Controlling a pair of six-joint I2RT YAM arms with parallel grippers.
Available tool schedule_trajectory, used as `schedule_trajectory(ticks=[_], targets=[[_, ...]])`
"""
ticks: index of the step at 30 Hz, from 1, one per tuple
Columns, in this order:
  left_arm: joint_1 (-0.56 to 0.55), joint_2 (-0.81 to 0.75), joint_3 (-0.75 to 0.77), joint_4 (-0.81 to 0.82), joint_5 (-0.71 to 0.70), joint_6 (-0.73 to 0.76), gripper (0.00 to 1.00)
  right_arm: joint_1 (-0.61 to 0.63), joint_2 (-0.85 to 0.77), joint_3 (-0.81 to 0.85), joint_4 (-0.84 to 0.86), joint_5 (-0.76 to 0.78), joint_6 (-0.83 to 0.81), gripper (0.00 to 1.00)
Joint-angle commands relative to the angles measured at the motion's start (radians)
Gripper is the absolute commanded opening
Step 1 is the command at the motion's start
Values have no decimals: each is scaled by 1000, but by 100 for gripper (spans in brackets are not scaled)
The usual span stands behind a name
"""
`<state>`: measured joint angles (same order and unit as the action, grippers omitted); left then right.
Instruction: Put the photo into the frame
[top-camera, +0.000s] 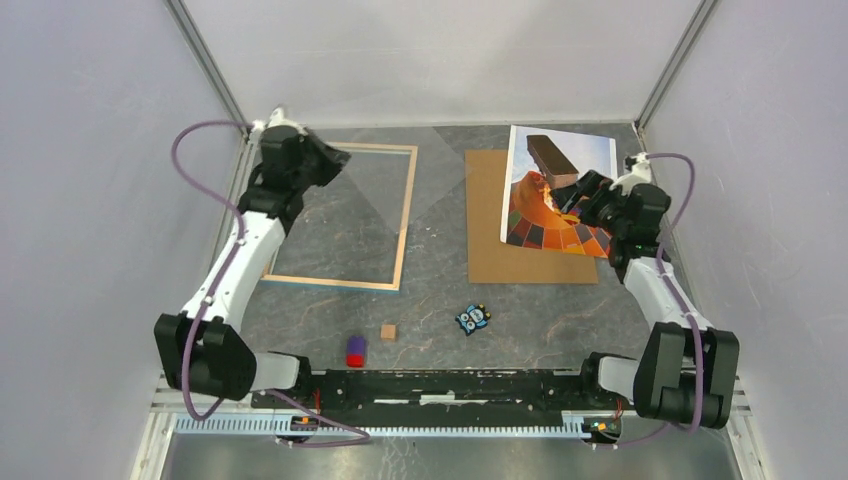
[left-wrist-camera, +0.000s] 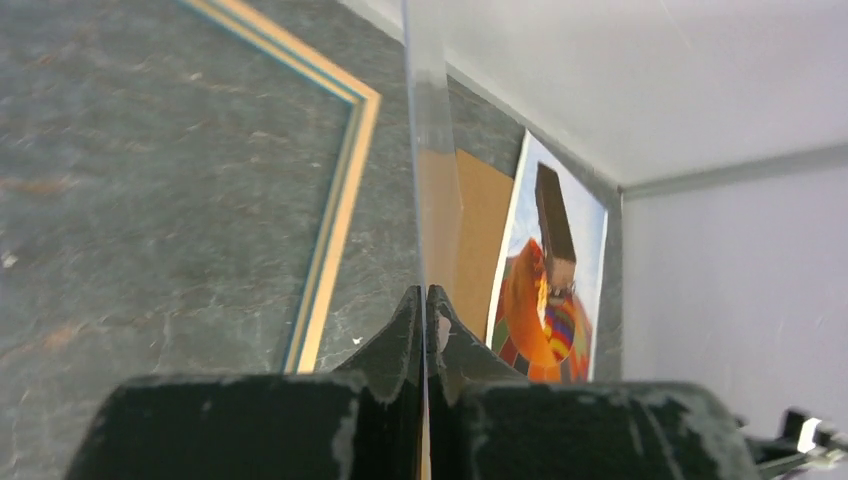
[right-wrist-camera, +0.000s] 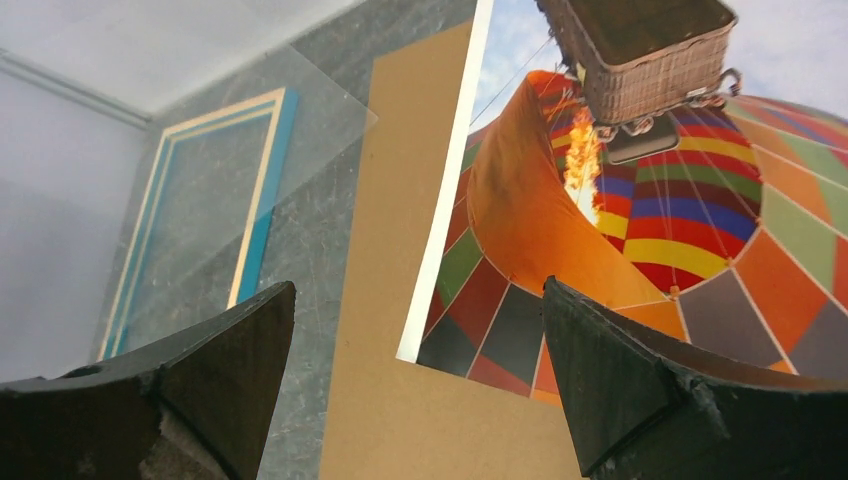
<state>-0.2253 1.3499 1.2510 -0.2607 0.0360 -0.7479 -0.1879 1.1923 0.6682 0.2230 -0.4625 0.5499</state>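
The left claw (left-wrist-camera: 425, 300) pinches the edge of a clear pane (left-wrist-camera: 428, 150) over the frame (top-camera: 406, 220), which lies at the bench's (top-camera: 430, 300) upper left. The right claw (right-wrist-camera: 415, 290) — spread wide — hovers over the photo (top-camera: 535, 215), which lies face up on the brown board (top-camera: 485, 250) at upper right.

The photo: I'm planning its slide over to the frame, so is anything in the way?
Yes. A clear sheet, pinched in the left gripper, hangs tilted over the edge of the frame nearest the photo.

Robot lab, white-walled cell (top-camera: 430, 50), two arms (top-camera: 235, 260)
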Motion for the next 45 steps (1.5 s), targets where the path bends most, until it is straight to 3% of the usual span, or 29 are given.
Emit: schedule_trajectory(ticks=[1, 6, 13, 21, 27, 34, 45], targets=[[170, -99, -124, 165, 145, -253, 2, 57, 48, -29, 137, 61, -62, 98], [319, -127, -362, 485, 258, -464, 2, 85, 76, -91, 227, 44, -68, 98], [345, -109, -578, 761, 189, -621, 2, 85, 75, -108, 231, 66, -102, 98], [346, -301, -814, 810, -59, -662, 2, 85, 106, -107, 235, 73, -103, 98], [348, -222, -919, 1051, -53, -726, 2, 85, 146, -105, 251, 55, -91, 98], [347, -233, -959, 1087, -115, -635, 2, 85, 160, -111, 266, 56, -82, 98], [347, -132, -1082, 1258, -98, -692, 2, 85, 196, -102, 274, 39, -71, 98]])
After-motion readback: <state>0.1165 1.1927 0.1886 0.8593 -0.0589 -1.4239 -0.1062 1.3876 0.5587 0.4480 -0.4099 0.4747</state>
